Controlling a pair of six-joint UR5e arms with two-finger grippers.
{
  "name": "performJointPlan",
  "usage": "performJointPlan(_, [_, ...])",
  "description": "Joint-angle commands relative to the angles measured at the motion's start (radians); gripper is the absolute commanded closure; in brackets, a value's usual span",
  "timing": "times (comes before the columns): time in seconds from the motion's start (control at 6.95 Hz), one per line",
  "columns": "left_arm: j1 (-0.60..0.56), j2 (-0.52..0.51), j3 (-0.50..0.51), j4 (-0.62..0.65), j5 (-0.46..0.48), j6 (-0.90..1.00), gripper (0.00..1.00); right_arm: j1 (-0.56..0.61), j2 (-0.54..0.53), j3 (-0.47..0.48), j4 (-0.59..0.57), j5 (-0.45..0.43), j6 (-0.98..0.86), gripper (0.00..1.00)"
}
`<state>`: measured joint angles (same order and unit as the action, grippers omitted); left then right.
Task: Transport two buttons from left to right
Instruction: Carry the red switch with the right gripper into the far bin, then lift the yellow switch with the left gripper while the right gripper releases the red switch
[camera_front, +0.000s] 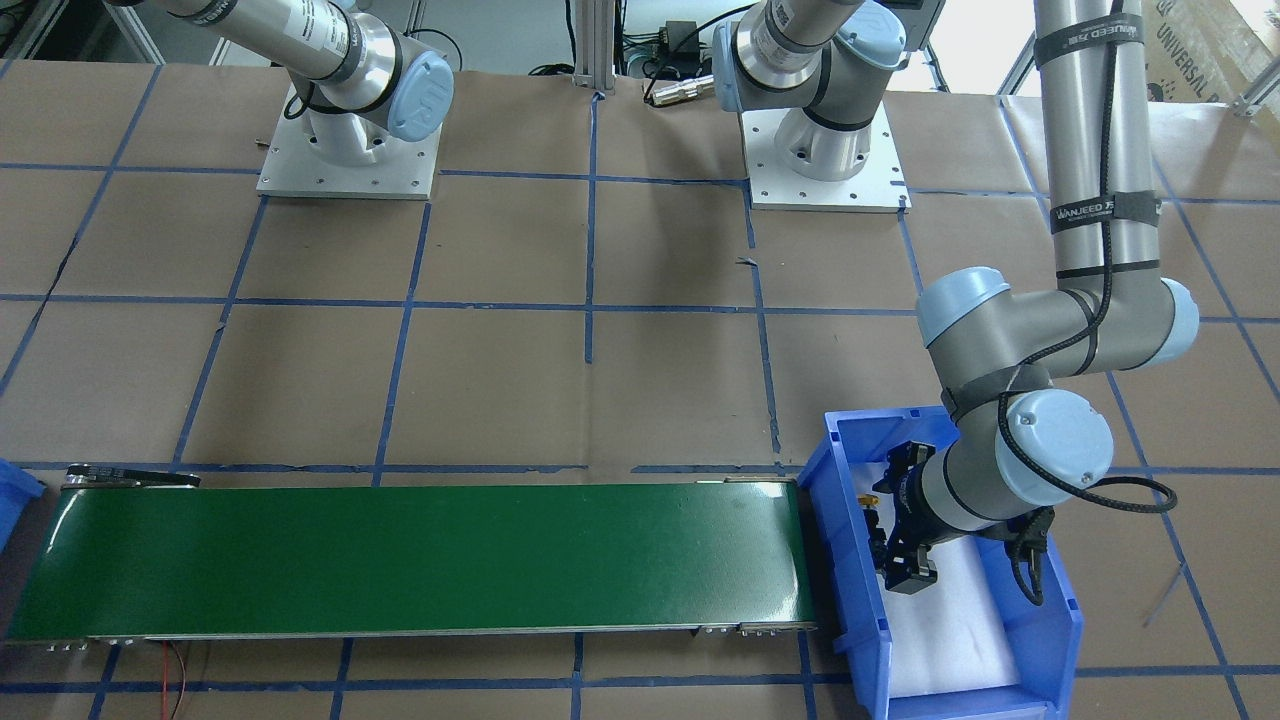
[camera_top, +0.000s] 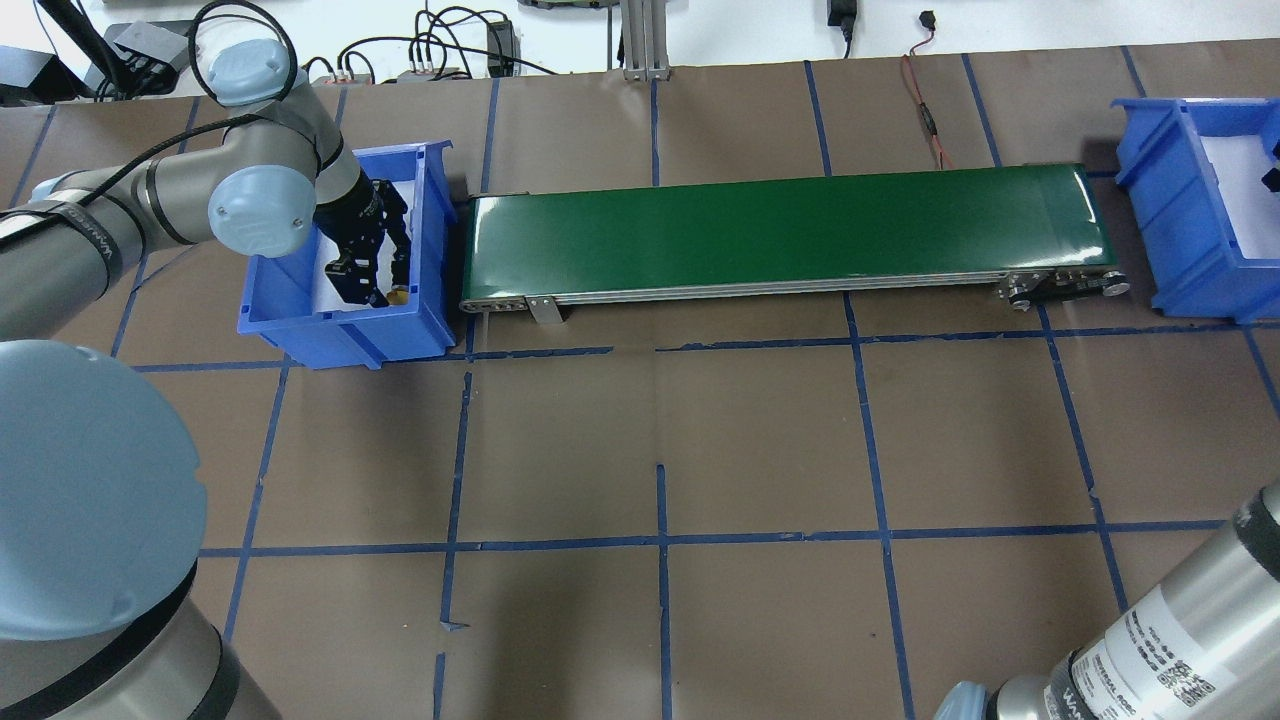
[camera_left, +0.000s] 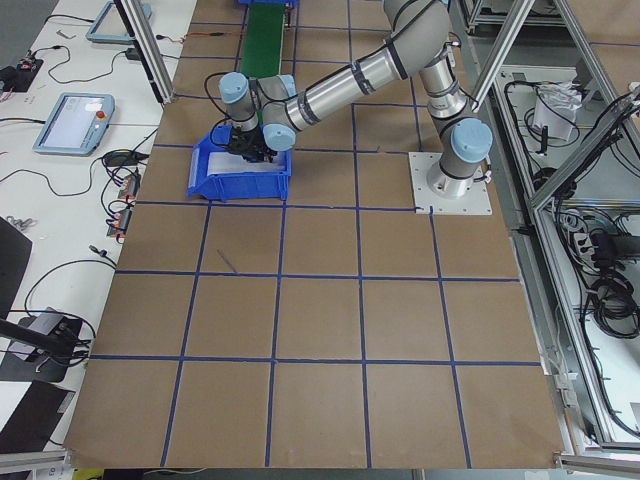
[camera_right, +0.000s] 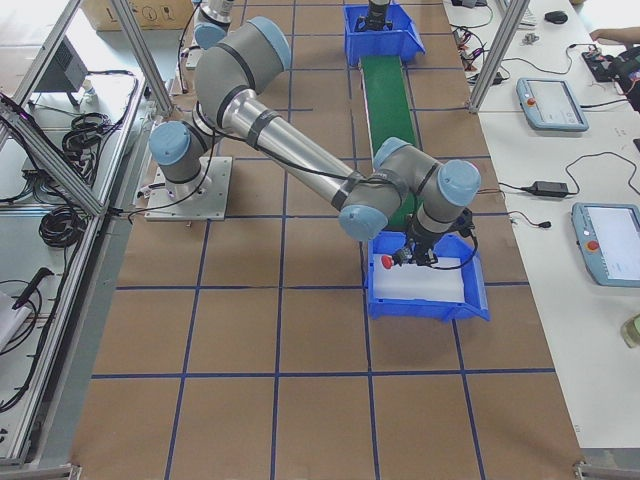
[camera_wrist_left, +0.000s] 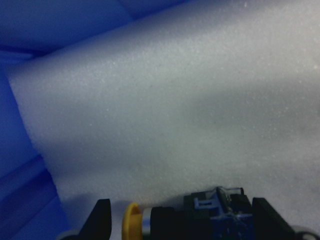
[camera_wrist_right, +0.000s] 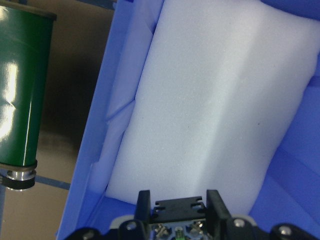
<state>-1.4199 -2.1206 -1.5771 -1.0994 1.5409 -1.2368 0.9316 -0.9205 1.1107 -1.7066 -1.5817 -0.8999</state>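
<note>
The yellow button (camera_wrist_left: 134, 220) lies on white foam in the left blue bin (camera_top: 345, 335), its yellow cap (camera_top: 398, 296) near the bin's front wall. My left gripper (camera_top: 372, 292) reaches down into this bin, open, with one finger on each side of the button and a small gap at the cap. In the exterior right view the red button (camera_right: 385, 262) hangs well above the foam of the right blue bin (camera_right: 430, 300). My right gripper (camera_wrist_right: 178, 212) is shut on its black contact block (camera_wrist_right: 178, 204).
A green conveyor belt (camera_top: 780, 235) runs between the two bins, with nothing on it. Brown paper with blue tape lines covers the table. Both arm bases (camera_front: 345, 150) stand on the robot's side of the belt. Tablets and cables lie beyond the table's far edge.
</note>
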Motion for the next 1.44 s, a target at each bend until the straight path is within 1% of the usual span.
performJointPlan(0.0, [-0.001, 0.011, 0.005, 0.0, 0.002, -0.001, 0.2, -0.001, 0.037, 0.003, -0.042, 0.003, 0.002, 0.97])
performJointPlan(0.14, [-0.001, 0.013, 0.005, 0.0, -0.004, -0.003, 0.27, -0.001, 0.048, 0.001, -0.048, 0.003, 0.002, 0.97])
performJointPlan(0.29, [-0.001, 0.013, 0.005, 0.0, -0.005, -0.003, 0.29, 0.001, 0.055, -0.003, -0.053, 0.003, 0.004, 0.97])
performJointPlan(0.58, [0.002, 0.021, 0.026, -0.004, -0.004, -0.001, 0.28, 0.009, 0.075, -0.003, -0.082, 0.015, 0.006, 0.97])
performJointPlan(0.86, [0.006, 0.091, 0.025, -0.022, -0.004, -0.001, 0.27, 0.01, 0.101, -0.008, -0.091, 0.019, 0.009, 0.95])
performJointPlan(1.01, [0.004, 0.132, 0.025, -0.061, -0.002, -0.003, 0.28, 0.01, 0.112, -0.006, -0.093, 0.019, 0.01, 0.88])
performJointPlan(1.15, [0.004, 0.183, 0.026, -0.074, -0.004, -0.003, 0.27, 0.01, 0.114, -0.009, -0.093, 0.023, 0.012, 0.68])
performJointPlan(1.29, [0.002, 0.245, 0.026, -0.108, -0.002, -0.003, 0.27, 0.01, 0.115, -0.009, -0.094, 0.023, 0.012, 0.58])
